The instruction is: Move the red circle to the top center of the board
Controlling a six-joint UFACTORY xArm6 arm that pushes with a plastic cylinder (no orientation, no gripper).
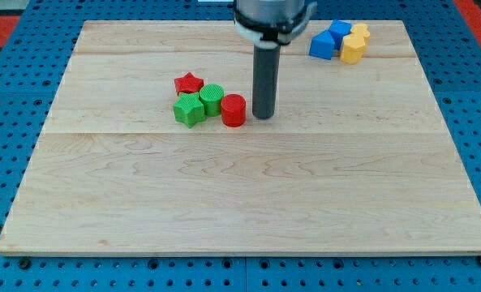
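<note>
red circle (234, 110) sits mid-board beside the green cylinder (212, 99); my tip (263, 116) stands just right of it, a bare rod with nothing to close. it looks light, rigid, rolls aside; push its lower face.

- There is 1 view only, so nothing is shared with another.
- It looks from above and in front, angled down onto the table (248, 203).
- The whole wooden top fits in frame, its far edge at the view's top appearing narrower than its near edge.
- The blue pegboard (5, 97) shows around all 4 sides.
- The arm (272, 16) is cut off at the view's top edge.
</note>
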